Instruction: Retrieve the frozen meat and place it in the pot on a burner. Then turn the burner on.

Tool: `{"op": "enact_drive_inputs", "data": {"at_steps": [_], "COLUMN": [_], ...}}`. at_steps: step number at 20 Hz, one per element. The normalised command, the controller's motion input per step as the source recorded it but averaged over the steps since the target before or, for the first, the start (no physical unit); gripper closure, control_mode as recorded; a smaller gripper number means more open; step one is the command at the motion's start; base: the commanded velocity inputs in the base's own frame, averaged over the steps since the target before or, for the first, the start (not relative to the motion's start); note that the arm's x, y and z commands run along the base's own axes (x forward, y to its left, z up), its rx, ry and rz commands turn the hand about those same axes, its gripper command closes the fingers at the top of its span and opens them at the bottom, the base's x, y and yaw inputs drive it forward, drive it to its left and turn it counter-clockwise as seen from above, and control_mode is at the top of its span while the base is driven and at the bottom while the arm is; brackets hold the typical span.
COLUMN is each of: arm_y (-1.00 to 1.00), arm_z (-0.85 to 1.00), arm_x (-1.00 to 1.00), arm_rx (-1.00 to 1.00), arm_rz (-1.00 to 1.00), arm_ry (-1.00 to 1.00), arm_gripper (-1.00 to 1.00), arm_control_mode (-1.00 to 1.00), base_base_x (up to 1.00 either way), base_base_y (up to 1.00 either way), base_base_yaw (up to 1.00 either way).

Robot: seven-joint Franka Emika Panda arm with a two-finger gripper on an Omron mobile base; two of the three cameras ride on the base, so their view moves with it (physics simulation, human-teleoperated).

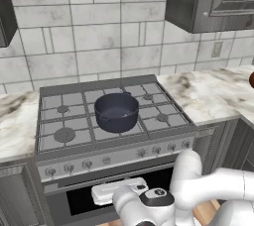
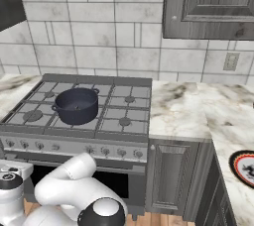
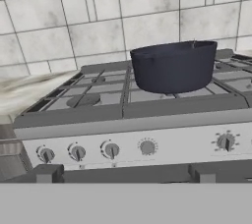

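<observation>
Fingers [image 3: 123,176] spread wide, grasping nothing, low before stove [image 1: 64,121] knobs [image 3: 111,150]. Pot [image 1: 116,112] empty, centre grate. Marble desk [image 2: 178,108] either side; tiled wall [image 1: 99,36] behind, grey cabinets [image 2: 208,4] above.

The white arm is folded low; in the left base view its elbow rises at the lower right and the forearm bends back down toward the bottom edge; the hand [image 1: 119,193] juts leftward, level; the pincer [image 3: 123,178] stands fully open, holding nothing, its two dark fingertips [image 3: 47,173] well apart.
</observation>
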Motion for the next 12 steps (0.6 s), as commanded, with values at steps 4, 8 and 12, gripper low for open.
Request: {"op": "enact_drive_inputs", "data": {"at_steps": [4,8,12], "arm_y": [0.05,0.08,0.07], "arm_z": [-0.03,-0.01,0.0], "arm_x": [0.0,0.0,0.0], "arm_rx": [0.0,0.0,0.0], "arm_rz": [-0.01,-0.01,-0.01], "arm_ry": [-0.05,-0.04,-0.03], "arm_gripper": [-1.0,-1.0,-1.0], "arm_control_mode": [-1.0,-1.0,-1.0], "base_base_x": [0.0,0.0,0.0], "base_base_y": [0.0,0.0,0.0], "base_base_yaw": [0.0,0.0,0.0]}}
